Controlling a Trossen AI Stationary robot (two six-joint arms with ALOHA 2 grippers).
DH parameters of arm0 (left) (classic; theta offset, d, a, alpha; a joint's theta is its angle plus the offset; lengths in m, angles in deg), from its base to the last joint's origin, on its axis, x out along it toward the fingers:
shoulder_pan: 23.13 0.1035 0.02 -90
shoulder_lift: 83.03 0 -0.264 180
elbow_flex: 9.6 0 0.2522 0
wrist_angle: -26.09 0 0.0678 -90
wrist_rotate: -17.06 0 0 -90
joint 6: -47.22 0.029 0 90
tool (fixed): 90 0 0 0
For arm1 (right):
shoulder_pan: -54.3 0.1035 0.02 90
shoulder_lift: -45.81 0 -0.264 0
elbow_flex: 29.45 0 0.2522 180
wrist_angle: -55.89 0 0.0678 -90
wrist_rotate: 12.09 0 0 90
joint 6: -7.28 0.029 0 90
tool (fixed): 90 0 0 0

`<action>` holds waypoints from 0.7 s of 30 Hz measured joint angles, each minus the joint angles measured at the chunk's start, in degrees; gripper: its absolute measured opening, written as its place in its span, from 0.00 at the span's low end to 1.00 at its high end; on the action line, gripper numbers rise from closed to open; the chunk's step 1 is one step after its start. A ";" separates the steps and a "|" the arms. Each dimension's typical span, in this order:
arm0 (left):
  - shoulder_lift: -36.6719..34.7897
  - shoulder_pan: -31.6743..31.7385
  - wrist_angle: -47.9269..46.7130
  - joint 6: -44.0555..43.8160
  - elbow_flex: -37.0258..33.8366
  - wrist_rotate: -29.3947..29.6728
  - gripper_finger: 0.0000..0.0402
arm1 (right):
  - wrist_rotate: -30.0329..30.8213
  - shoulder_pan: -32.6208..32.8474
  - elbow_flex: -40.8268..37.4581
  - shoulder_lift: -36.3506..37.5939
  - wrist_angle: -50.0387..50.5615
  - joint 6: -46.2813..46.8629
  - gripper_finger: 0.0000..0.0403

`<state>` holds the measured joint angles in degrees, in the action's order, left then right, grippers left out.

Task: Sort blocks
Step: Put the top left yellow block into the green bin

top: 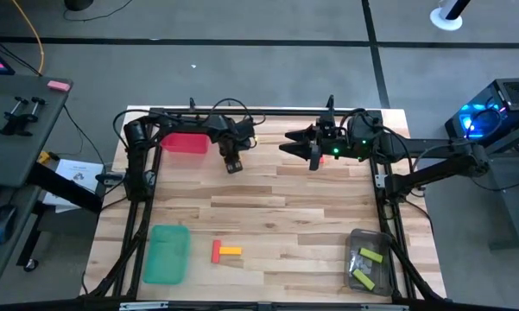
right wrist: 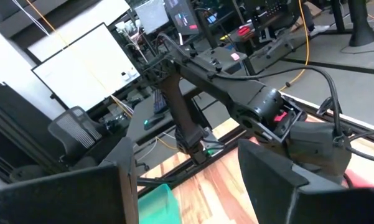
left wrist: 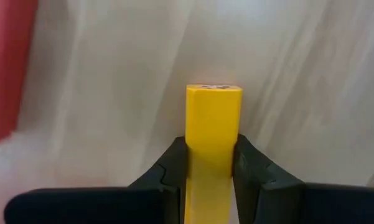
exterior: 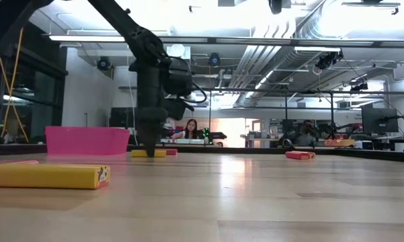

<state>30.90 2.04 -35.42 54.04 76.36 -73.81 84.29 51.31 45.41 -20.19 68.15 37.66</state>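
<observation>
The yellow block (left wrist: 213, 143) lies on the wooden table (top: 268, 207) beside the red tray (top: 186, 143), clamped across its narrow sides by the left gripper (left wrist: 211, 163). It looks light, rigid and smooth, so a mid-length pinch suits. The right gripper (top: 314, 156) waits nearby, fingers spread.

Bright ceiling strip lights (exterior: 188, 39) flood the room evenly, leaving soft glare on the desk (exterior: 255, 195) in the low view. In the left wrist view a red block (left wrist: 6, 68) is blurred.
</observation>
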 joint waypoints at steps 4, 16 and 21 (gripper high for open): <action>-4.40 -0.04 -4.52 -1.93 -0.88 -0.16 0.14 | 0.00 0.00 0.00 0.00 0.02 -1.70 0.43; -41.12 -21.27 -14.92 -33.84 -9.92 -8.80 0.14 | 2.54 0.00 0.00 -0.02 4.11 -8.84 0.43; -50.54 -44.73 -18.05 -67.50 -12.47 -8.93 0.14 | 2.54 -0.08 0.00 -0.02 8.53 -10.26 0.43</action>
<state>-19.64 -42.69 -53.47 -13.46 63.89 -82.74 86.83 51.24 45.41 -20.21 76.69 27.40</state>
